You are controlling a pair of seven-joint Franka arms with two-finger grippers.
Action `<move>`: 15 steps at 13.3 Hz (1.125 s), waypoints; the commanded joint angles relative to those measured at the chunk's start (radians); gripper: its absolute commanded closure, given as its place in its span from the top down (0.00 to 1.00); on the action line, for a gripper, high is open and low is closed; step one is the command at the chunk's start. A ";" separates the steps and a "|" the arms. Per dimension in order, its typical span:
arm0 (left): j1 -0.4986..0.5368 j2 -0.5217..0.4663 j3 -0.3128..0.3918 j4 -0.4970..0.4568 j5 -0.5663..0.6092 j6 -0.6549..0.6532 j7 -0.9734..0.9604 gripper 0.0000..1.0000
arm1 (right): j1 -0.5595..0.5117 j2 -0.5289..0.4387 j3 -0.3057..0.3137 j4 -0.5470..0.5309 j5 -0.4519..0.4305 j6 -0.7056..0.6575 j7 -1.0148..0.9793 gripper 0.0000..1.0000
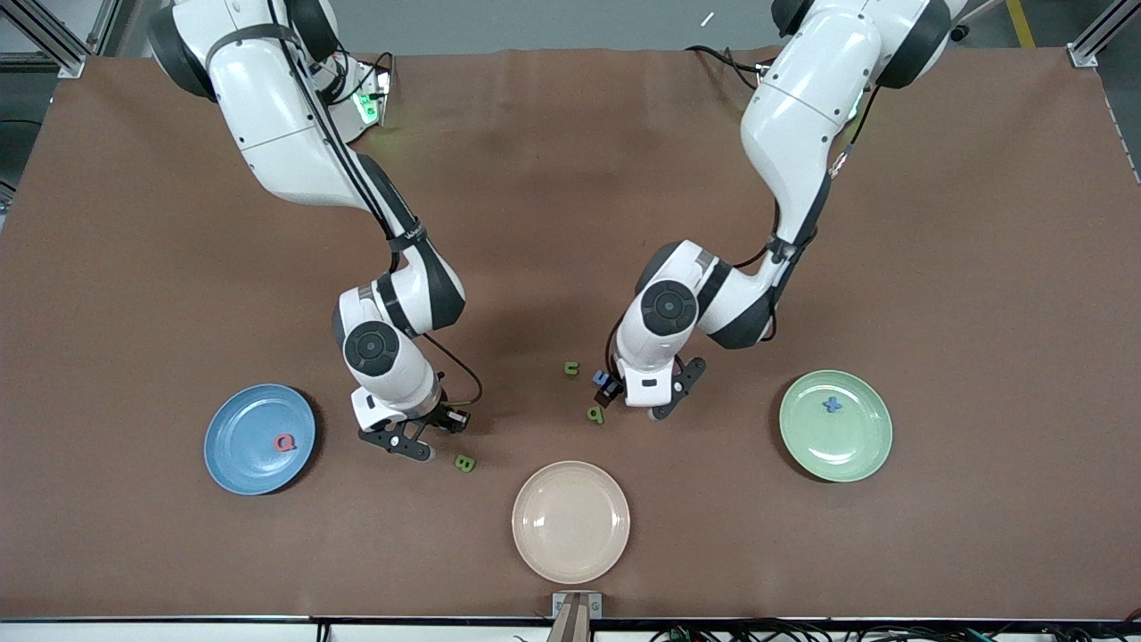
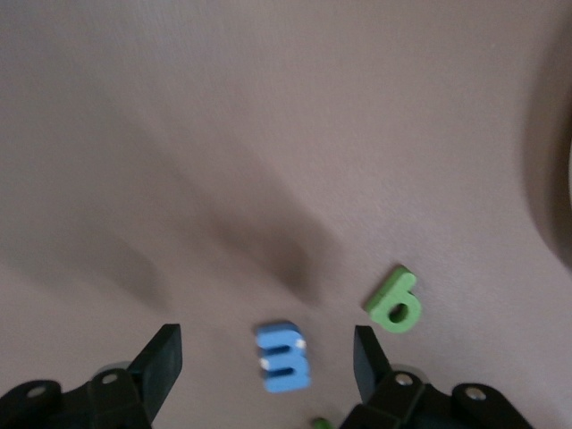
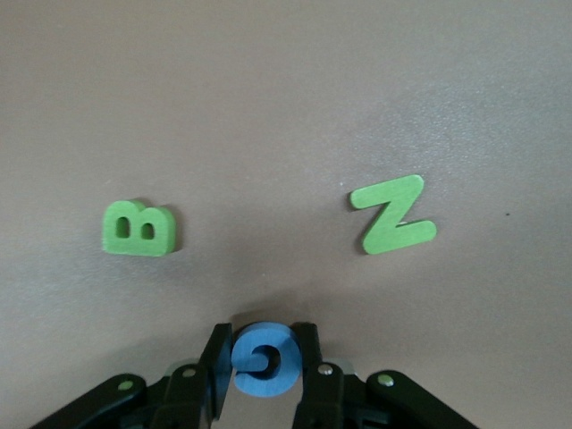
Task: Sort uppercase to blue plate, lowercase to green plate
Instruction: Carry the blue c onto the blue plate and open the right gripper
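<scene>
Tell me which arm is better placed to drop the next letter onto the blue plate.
Right: the right gripper is shut on the blue G, beside the blue plate; the left gripper is open above the blue m.
</scene>
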 commanded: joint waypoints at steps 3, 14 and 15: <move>-0.045 0.047 0.009 0.061 -0.016 -0.010 -0.116 0.76 | -0.024 -0.027 -0.008 0.007 -0.005 -0.038 -0.019 0.04; -0.044 0.065 0.010 0.054 -0.019 -0.047 -0.114 0.56 | -0.429 -0.021 0.000 0.156 -0.025 -0.297 -1.017 0.08; -0.044 0.068 0.009 0.054 -0.019 -0.047 -0.114 0.53 | -0.446 -0.021 0.000 0.151 -0.025 -0.298 -1.059 0.12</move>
